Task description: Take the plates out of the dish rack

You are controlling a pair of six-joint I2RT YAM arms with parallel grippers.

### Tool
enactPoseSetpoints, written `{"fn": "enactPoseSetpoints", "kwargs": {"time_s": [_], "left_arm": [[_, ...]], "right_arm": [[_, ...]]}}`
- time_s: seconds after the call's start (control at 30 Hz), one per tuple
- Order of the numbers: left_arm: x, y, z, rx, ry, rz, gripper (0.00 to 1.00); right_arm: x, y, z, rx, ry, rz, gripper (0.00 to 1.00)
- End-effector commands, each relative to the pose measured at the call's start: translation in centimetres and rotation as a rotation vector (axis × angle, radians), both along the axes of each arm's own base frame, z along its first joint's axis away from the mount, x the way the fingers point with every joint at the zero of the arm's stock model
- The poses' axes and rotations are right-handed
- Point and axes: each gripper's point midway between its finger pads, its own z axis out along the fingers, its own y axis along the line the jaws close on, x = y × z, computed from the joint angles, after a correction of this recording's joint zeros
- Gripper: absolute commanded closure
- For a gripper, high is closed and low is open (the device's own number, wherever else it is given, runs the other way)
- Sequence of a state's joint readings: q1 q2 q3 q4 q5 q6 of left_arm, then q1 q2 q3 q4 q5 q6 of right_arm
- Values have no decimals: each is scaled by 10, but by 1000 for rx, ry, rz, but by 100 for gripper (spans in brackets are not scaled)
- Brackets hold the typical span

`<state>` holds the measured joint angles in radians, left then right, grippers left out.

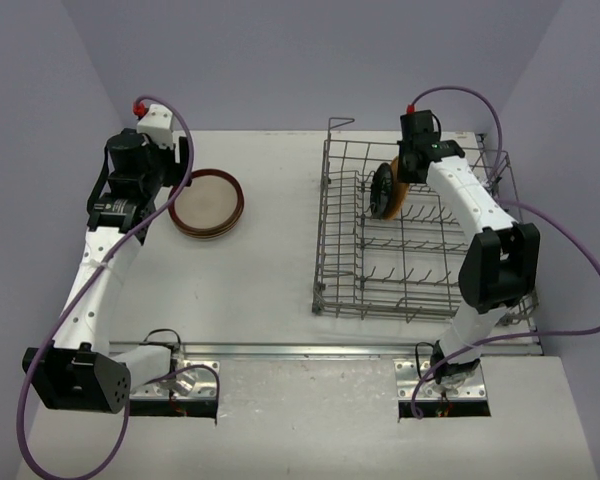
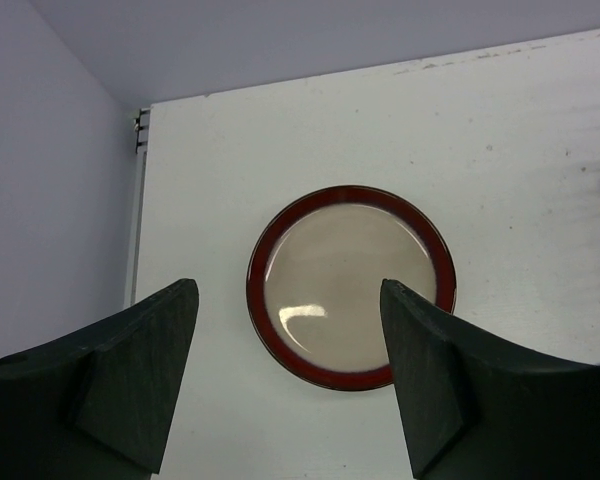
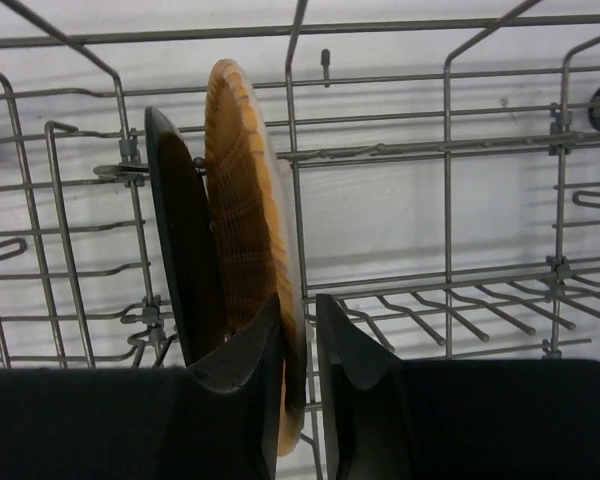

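Observation:
The grey wire dish rack (image 1: 340,262) stands on the right of the table. A black plate (image 3: 185,260) and a tan-orange plate (image 3: 242,200) stand on edge side by side in it; they also show in the top view (image 1: 385,190). My right gripper (image 3: 298,315) reaches down into the rack (image 3: 450,200), its jaws nearly together around the tan-orange plate's rim. A cream plate with a dark red-brown rim (image 2: 350,285) lies flat on the table at the left, on top of a low stack (image 1: 206,203). My left gripper (image 2: 288,290) hangs open and empty above it.
The rack's raised wire loop (image 1: 340,124) is at its far left corner. The purple side wall (image 2: 40,200) stands close to the left of the plate stack. The right arm's cable (image 1: 580,260) loops past the rack's right side.

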<state>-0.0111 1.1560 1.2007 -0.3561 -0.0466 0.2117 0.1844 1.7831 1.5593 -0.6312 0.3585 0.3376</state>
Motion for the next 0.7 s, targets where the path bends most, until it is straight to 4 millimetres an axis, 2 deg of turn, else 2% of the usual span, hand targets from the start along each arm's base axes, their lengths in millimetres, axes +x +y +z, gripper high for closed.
{"fn": "enactPoseSetpoints", "kwargs": {"time_s": [0.0,0.03,0.1,0.13,0.27,0.4,0.57,0.67], "left_arm": [[1,1,15,20,-57,1,24],[1,0,15,21,-57,-2,17],[0,0,16,18,-62,-1,1],[1,0,16,17,-60,1,0],[2,0,15,2,-52,10,0],[3,-1,16,-15,-48,10,0],[4,0,16,-14,-44,14,0],[4,0,17,-17,-44,15,0]], "right_arm": [[11,13,15,54,-24,49,95],[11,15,18,61,-20,56,100],[10,18,30,76,-37,68,100],[10,18,37,79,-51,71,100],[13,26,73,88,-147,126,100],[18,32,109,-43,-254,193,100],[18,37,134,-176,-325,236,100],[16,42,142,-224,-346,236,100]]}}
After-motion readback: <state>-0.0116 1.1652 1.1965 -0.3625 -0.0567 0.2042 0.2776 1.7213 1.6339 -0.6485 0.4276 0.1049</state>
